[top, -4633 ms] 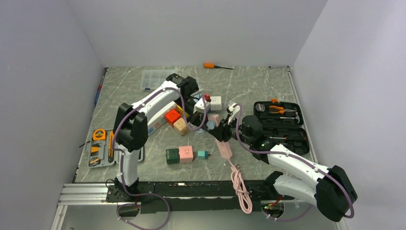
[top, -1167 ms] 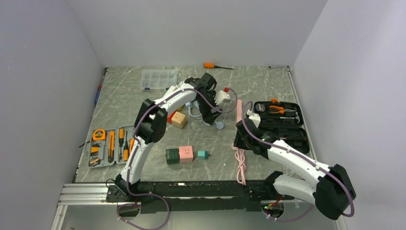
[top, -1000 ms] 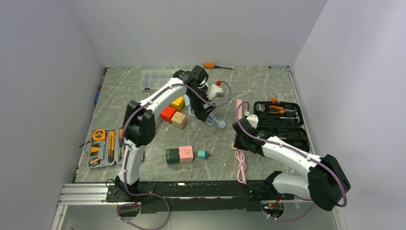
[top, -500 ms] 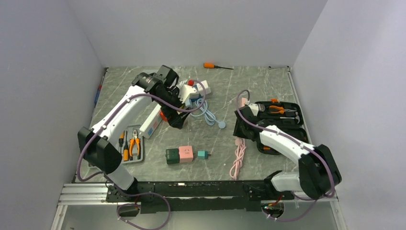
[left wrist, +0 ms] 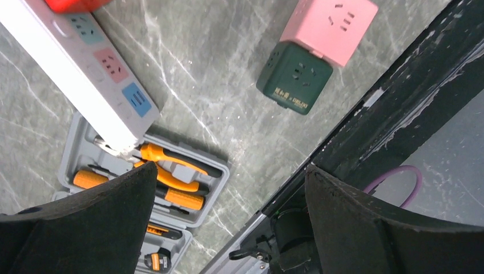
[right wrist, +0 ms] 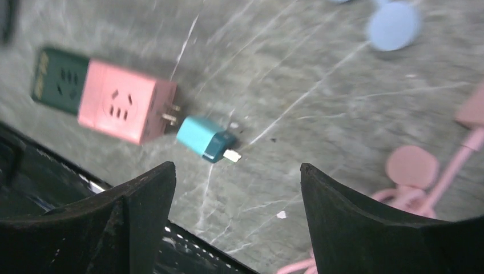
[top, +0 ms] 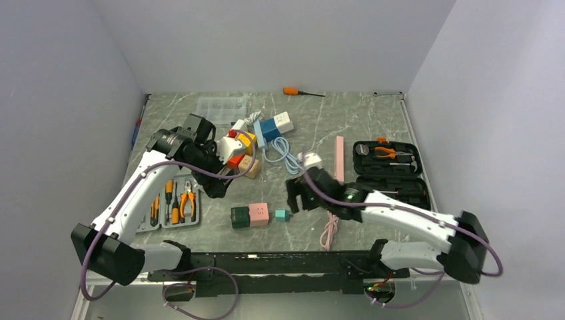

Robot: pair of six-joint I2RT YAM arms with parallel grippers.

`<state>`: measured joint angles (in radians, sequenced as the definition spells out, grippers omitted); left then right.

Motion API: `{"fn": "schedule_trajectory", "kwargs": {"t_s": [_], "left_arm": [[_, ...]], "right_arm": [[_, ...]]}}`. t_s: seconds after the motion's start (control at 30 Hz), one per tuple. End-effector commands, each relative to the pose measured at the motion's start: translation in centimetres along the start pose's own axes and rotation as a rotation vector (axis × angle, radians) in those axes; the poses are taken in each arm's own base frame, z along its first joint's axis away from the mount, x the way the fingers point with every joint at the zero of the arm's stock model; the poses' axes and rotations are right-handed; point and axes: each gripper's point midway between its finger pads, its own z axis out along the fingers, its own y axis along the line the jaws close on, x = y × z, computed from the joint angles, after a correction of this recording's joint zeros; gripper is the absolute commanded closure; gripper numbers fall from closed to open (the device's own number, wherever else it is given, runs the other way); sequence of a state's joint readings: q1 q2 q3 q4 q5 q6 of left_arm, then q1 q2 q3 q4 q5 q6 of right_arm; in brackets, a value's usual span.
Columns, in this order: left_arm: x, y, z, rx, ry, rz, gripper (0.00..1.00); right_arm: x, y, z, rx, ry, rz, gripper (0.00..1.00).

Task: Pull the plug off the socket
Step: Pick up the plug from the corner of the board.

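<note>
Right tool (right wrist: 235, 169) now near teal plug (right wrist: 204, 140)

Tool (left wrist: 229, 169) spread wide, empty; green cube socket (left wrist: 294, 78) touching pink cube socket (left wrist: 330, 25).

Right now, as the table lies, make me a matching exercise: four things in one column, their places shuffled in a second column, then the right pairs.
Things:
1. green cube socket
2. teal adapter
3. orange screwdriver
4. black tool case

Places:
A. at the far edge of the table
B. open, on the table's right side
C. pressed against the pink cube socket, on the side away from its prongs
D. loose, just off the pink cube socket's pronged side

Pairs: 1-C, 2-D, 3-A, 4-B
</note>
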<state>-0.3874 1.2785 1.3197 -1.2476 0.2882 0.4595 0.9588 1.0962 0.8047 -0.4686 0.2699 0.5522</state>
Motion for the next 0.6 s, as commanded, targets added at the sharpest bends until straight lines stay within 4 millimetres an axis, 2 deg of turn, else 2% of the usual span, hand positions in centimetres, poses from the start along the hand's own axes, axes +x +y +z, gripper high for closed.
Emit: {"fn": "schedule_trajectory", "kwargs": {"t_s": [0.0,0.13,0.3,0.47,0.57], "left_arm": [[2.2,0.5,-0.4,-0.06,0.047,0.002,0.01],[3.2,0.8,-0.7,-0.111,0.063,-0.012,0.01],[3.3,0.3,-1.2,-0.112,0.033,-0.012,0.01],[3.8,0.1,-1.4,-0.128,0.016,-0.005,0.01],[4.4,-0.2,-1.6,-0.135,0.008,-0.003,0.01]], "right_arm": [[3.7,3.0,2.5,-0.095,0.114,-0.236,0.18],[4.2,4.8,3.7,-0.172,0.094,-0.345,0.18],[4.2,5.0,4.4,-0.208,0.039,-0.403,0.18],[4.9,6.1,5.2,-0.283,0.037,-0.466,0.18],[5.5,5.7,6.2,-0.259,0.056,-0.49,0.18]]}}
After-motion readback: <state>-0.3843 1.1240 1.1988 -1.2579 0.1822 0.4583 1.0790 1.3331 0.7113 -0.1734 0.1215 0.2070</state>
